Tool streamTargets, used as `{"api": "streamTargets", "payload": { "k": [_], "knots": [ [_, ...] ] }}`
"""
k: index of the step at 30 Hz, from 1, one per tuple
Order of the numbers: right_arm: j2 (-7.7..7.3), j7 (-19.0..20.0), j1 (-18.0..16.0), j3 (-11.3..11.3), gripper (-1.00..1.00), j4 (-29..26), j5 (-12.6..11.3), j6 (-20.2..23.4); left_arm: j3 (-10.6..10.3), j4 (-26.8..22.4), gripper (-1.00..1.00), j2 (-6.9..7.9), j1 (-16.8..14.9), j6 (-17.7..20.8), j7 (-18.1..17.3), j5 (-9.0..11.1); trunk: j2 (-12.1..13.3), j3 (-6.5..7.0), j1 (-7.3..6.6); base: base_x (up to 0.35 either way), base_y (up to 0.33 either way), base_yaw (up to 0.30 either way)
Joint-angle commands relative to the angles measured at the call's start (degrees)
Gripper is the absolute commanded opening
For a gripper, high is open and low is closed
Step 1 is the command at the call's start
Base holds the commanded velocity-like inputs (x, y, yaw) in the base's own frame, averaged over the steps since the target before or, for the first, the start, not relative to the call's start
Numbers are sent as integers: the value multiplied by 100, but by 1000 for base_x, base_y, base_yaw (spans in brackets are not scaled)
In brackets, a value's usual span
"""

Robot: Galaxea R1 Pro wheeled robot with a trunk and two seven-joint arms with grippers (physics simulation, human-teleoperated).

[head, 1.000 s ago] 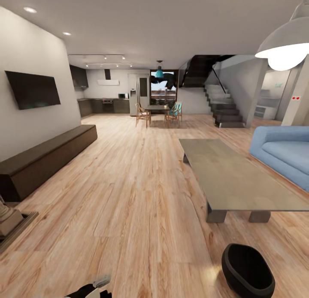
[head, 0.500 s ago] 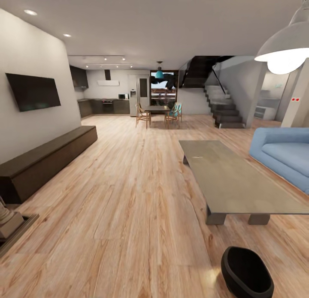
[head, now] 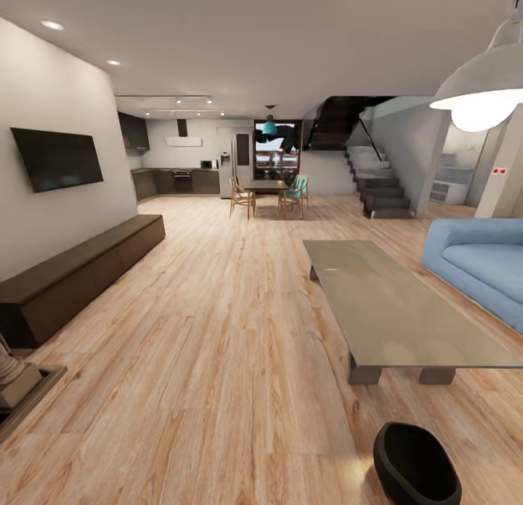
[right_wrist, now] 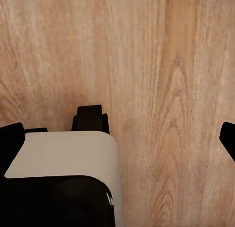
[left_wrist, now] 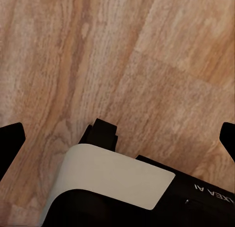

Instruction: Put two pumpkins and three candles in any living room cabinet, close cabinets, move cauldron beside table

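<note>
Open-plan room, light wood plank floor [head: 218, 360]. Long dark cabinet [head: 80, 272] along left wall, drawer fronts flush, TV [head: 57, 158] above. Table [head: 396, 312] right of centre, top bare; blue sofa [head: 483, 261] beyond it. Cauldron [head: 415, 465] on floor near table's near end, just apart from its leg. Kitchen, dining set, stairs at far end.

Left gripper [left_wrist: 117, 139]: fingertips at frame edges, spread wide, nothing between, floor below. Right gripper [right_wrist: 117, 139]: same, spread wide, empty. Cauldron well clear of both sets of fingers
</note>
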Motion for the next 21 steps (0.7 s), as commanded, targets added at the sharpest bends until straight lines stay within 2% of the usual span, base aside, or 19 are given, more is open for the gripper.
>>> {"api": "streamTargets", "payload": {
  "k": [1,21],
  "knots": [
    [0,-6,-4,48,100,0,-50,22,-47,6,100,-1,7,12,12,48,39,13,-23,0,0,0],
    [0,-6,-4,48,100,0,-50,22,-45,6,100,0,51,0,12,56,841,372,-462,0,0,0]
  ]
}}
